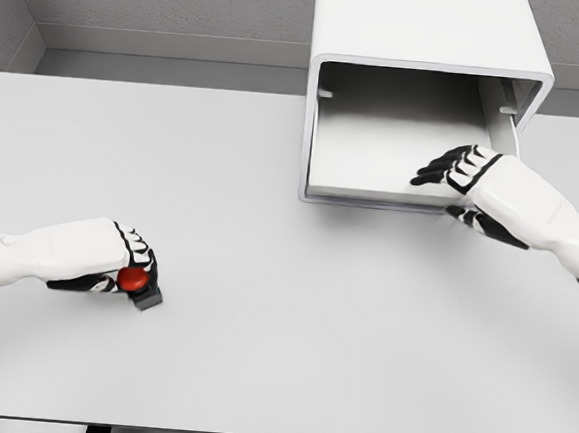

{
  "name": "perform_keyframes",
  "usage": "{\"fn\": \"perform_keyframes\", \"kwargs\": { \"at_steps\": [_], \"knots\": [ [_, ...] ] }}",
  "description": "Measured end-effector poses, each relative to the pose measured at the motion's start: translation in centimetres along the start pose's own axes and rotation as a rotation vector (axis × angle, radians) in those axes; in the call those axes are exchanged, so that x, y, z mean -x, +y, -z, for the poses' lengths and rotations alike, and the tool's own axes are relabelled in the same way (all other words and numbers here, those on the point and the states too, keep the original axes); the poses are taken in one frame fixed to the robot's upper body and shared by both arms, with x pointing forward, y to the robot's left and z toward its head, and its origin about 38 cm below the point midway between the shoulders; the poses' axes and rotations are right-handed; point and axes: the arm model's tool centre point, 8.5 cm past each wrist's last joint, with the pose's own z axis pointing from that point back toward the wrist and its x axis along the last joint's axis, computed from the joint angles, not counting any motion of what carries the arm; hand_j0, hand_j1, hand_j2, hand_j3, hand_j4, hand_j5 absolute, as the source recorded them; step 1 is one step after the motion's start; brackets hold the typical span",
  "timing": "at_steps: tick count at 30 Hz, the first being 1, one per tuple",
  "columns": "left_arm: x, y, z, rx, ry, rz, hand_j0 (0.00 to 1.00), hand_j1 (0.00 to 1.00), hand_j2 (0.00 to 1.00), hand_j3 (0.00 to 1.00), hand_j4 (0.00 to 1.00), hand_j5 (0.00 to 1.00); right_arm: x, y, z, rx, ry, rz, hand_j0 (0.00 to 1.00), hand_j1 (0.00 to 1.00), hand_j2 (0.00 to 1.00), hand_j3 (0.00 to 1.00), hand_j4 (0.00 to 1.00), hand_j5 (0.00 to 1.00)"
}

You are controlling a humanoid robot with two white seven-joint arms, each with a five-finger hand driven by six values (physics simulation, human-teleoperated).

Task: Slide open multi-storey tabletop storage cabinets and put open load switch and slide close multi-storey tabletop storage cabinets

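The left hand (115, 263) is sitting low on the left of the white table (278, 356), its fingers curling round the load switch (136, 283) — a small dark grey block with a red button showing on top. The switch is resting at table level, or barely off it; I cannot tell which.

The storage cabinet (423, 47) is standing at the far edge of the table, right of centre, with its drawer (375, 143) pulled forward and showing an empty grey floor. The right hand (464, 170) is lying at the drawer's front right corner, fingers partly curled and pointing left over the lip, thumb side below the front edge; it seems to be touching the drawer rather than gripping it firmly.

Key relation: the open drawer is lying up and to the right of the switch, well apart, across bare table. The drawer mouth is running wider left-to-right than front-to-back. The switch is too small here to judge its long axis. The left hand is the one holding the switch; the right is nearer the drawer — probably steadying it.

Judged step: drawer open, carry to the drawer not yet made.

No brand, label or legible writing is showing anywhere.
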Motion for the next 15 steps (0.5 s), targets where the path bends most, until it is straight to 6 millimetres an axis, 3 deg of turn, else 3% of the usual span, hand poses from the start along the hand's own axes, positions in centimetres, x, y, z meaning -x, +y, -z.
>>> {"fn": "perform_keyframes", "kwargs": {
  "at_steps": [2,6,10,15],
  "knots": [
    [0.0,0.0,0.0,0.0,0.0,0.0,0.49,0.49,0.49,0.49,0.49,0.49,0.1,-0.5,-0.1,0.012,0.002,-0.004,0.64,0.64,0.64,0.64,0.64,0.64],
    [0.0,-0.1,0.0,0.001,-0.001,-0.003,0.5,0.5,0.5,0.5,0.5,0.5,0.3,-1.8,-0.5,0.033,0.006,-0.016,0.63,0.63,0.63,0.63,0.63,0.63],
    [0.0,-0.1,0.0,0.001,-0.001,-0.003,0.64,0.64,0.64,0.64,0.64,0.64,0.6,-2.9,-0.9,0.045,0.009,-0.024,0.61,0.61,0.61,0.61,0.61,0.61],
    [-0.1,-0.1,0.1,0.0,-0.001,-0.003,0.69,0.69,0.69,0.69,0.69,0.69,1.1,-4.4,-1.6,0.057,0.021,-0.035,0.61,0.61,0.61,0.61,0.61,0.61]
  ]
}}
